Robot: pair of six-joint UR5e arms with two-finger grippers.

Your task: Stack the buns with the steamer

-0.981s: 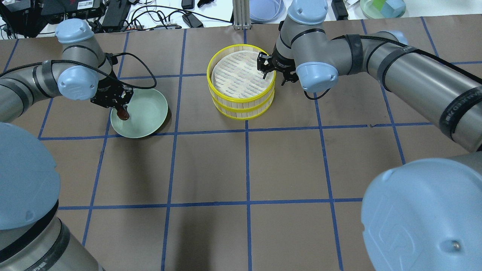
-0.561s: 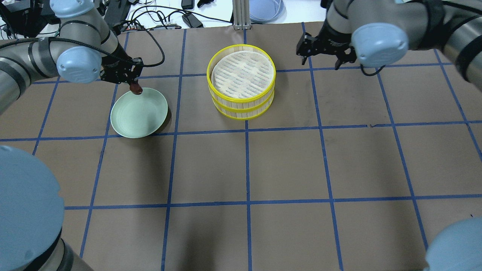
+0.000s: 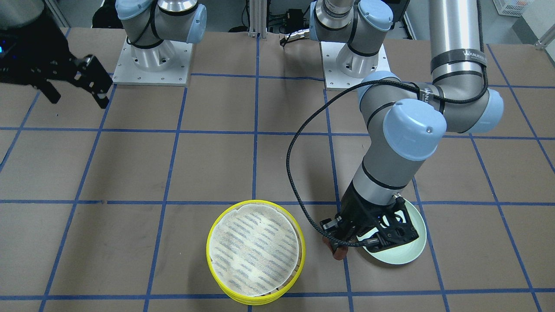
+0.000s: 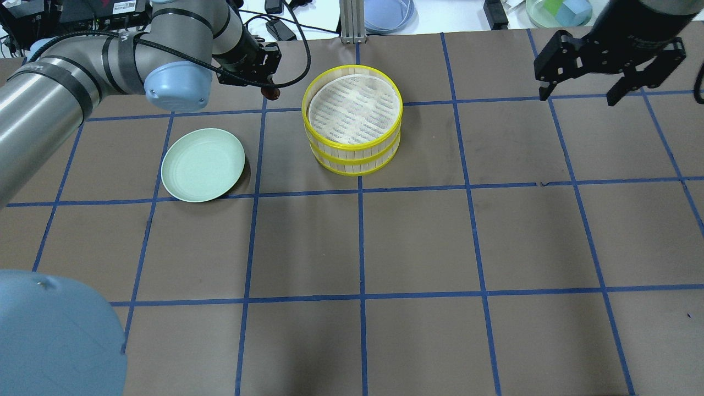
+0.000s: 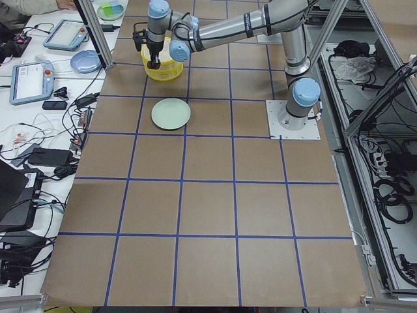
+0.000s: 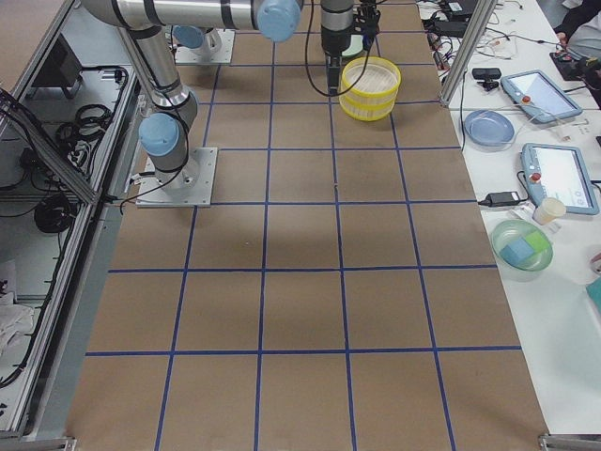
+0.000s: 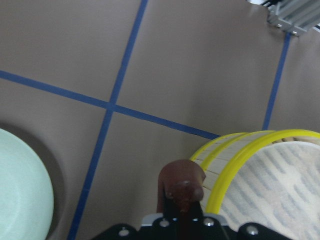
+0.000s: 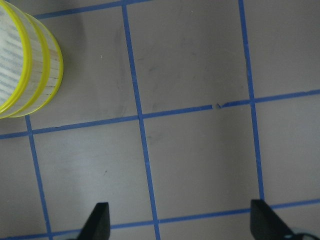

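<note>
The steamer [image 4: 352, 118] stands as two stacked yellow-rimmed tiers; the top tier's white cloth is bare. My left gripper [image 4: 271, 88] is shut on the dark reddish-brown bun [image 4: 273, 93] and holds it in the air just left of the steamer's rim. The left wrist view shows the bun [image 7: 181, 182] between the fingers, next to the steamer [image 7: 260, 170]. In the front view the bun [image 3: 339, 253] hangs between the plate and the steamer [image 3: 256, 249]. My right gripper [image 4: 577, 93] is open, empty and high at the far right. The pale cream bun shows in no view.
A plain mint-green plate [image 4: 203, 164] lies bare to the left of the steamer. Cables, bowls and devices lie beyond the table's far edge. The brown table has blue grid lines.
My left gripper has lifted the reddish-brown bun off the green plate and carried it toward the steamer. My right gripper has drawn back from the steamer's rim to the far right.
</note>
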